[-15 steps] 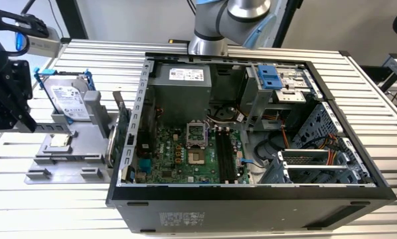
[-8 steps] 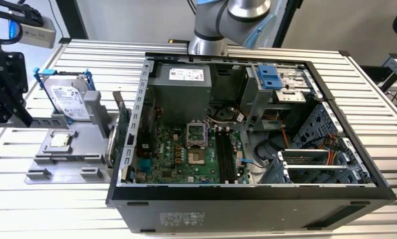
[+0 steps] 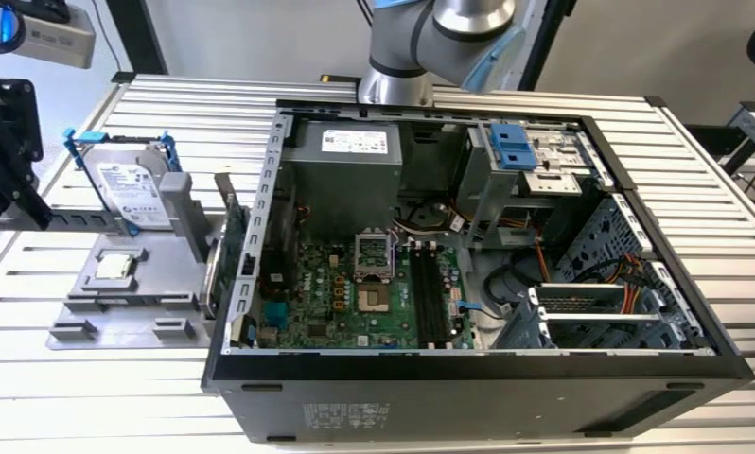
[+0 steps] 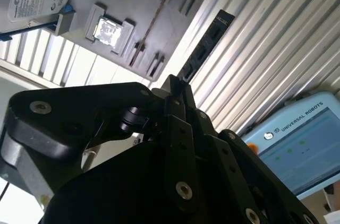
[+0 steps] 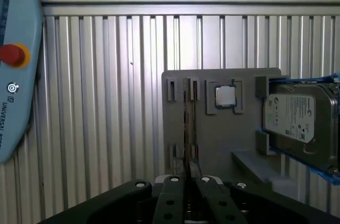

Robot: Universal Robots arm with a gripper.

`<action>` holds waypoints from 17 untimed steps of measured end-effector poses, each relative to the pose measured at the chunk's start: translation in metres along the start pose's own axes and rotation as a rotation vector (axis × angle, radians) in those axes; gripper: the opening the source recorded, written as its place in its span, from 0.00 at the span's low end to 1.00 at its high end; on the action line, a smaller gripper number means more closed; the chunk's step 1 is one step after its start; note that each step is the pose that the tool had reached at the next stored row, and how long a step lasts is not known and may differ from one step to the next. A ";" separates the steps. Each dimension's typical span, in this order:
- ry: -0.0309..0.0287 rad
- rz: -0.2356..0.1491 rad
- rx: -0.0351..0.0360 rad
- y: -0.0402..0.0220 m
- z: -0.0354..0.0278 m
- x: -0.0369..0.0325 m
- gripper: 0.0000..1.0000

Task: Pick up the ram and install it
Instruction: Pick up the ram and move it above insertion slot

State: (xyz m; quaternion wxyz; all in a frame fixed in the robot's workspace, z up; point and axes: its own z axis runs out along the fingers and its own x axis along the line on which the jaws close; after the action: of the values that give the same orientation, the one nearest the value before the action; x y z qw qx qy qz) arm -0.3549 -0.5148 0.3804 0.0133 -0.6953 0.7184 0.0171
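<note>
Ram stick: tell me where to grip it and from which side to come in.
Probably best to pinch the two broad flat faces near one end, coming in along the thin edge. The ram stick is thin and flat, so its faces give the most contact; the hand holds it that way now.

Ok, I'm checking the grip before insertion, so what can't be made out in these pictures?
The ram's held end: second wrist view, hidden between the gripper's fingers.
The ram's faces: first wrist view, seen edge-on.
Motherboard slots' latches: exterior view, too small to tell open or closed.
Hard drive's far end: first wrist view, cut off by the picture's edge.
</note>
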 end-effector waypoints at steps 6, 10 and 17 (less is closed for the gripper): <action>-0.0001 0.000 0.0000 0.0001 -0.0092 -0.0004 0.00; -0.0001 0.000 0.0000 0.0001 -0.0152 -0.0007 0.00; -0.0001 0.000 0.0003 0.0002 -0.0233 -0.0010 0.00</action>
State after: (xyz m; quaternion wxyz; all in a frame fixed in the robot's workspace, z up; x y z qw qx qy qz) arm -0.3549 -0.5148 0.4037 0.0134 -0.6953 0.7184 0.0170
